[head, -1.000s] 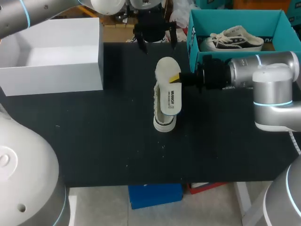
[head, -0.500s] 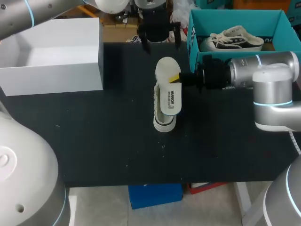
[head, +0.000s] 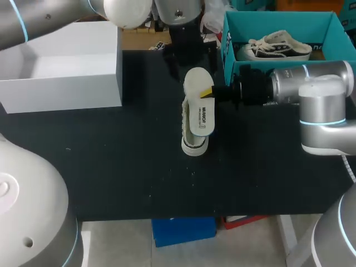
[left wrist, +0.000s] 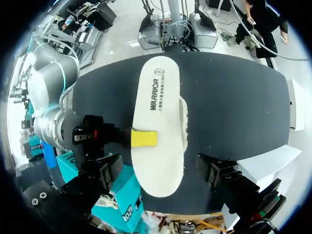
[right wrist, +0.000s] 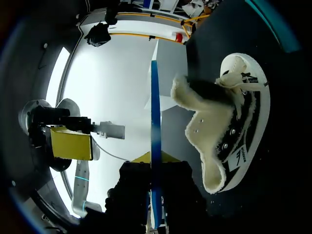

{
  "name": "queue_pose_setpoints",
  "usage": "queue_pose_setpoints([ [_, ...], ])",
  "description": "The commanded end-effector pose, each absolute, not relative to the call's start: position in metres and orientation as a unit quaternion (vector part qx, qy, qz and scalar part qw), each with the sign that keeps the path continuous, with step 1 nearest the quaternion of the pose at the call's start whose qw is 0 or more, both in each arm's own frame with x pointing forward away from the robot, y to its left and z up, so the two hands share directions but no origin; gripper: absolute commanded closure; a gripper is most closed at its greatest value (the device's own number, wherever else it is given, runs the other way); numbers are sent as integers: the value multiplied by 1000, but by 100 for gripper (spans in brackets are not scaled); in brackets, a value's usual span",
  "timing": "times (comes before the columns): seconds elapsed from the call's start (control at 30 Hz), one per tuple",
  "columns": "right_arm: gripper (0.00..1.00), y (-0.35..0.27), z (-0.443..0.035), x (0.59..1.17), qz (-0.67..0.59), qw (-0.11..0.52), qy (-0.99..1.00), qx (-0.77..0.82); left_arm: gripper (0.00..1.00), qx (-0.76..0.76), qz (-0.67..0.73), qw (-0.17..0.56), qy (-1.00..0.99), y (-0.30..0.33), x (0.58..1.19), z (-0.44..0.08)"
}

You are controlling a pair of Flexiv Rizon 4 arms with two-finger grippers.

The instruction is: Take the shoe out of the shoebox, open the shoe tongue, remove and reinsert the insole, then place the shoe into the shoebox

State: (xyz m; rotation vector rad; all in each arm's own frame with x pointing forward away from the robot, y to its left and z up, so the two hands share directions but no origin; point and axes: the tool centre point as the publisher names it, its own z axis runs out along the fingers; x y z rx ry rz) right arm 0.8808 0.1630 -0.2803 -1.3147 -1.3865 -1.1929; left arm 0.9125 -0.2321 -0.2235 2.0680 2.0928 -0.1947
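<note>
- Deep in the insole step, by the look of it: gripping the insole [head: 199,111] with the right pincer [head: 208,92], clenched on 1 long edge, with a yellow pad [left wrist: 144,138] flat on the printed face.
- Holding it out of the shoe [head: 194,147] and about level above it. Clear of the lining.
- Keeping the shoe mid-table [head: 111,167], mostly hidden under the insole from above. Fleecy opening spread wide in the right wrist view, so judging the opening-up step done.
- Hanging the left pincer [left wrist: 162,168] over the insole's far end: released, 2 dark fingers wide apart on either side, touching nothing.
- Pulling out or feeding back in? No telling from here. Either way, judging the task roughly at its midpoint.
- Next up, probably: closing the left pincer on that free end, or bracing the shoe, so as not to leave 1 edge grip to do everything.
- Then steering one end into the opening, sliding it toward the toe and pressing it flat, without snagging on the fleece or buckling.
- Boxing the shoe not yet begun: white box [head: 83,83] open at the table's left, teal box [head: 278,19] at the right with another shoe [head: 278,47] inside.
</note>
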Motion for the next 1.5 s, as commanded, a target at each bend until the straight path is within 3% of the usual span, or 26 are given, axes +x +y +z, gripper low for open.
queue_pose_setpoints([
  [0.03,100,164,-281,881,-478,430,-555,-528,0,696,-55,109,707,-226,886,-221],
  [0.43,100,164,-281,881,-478,430,-555,-528,0,696,-63,106,708,-224,825,-224],
  [0.6,100,164,-281,881,-478,430,-555,-528,0,684,-99,136,710,-221,812,-224],
  [1.0,100,164,-281,881,-478,430,-555,-528,0,635,-316,348,613,-207,803,-212],
  [1.5,100,164,-281,881,-478,430,-555,-528,0,517,-538,461,481,-189,822,-219],
])
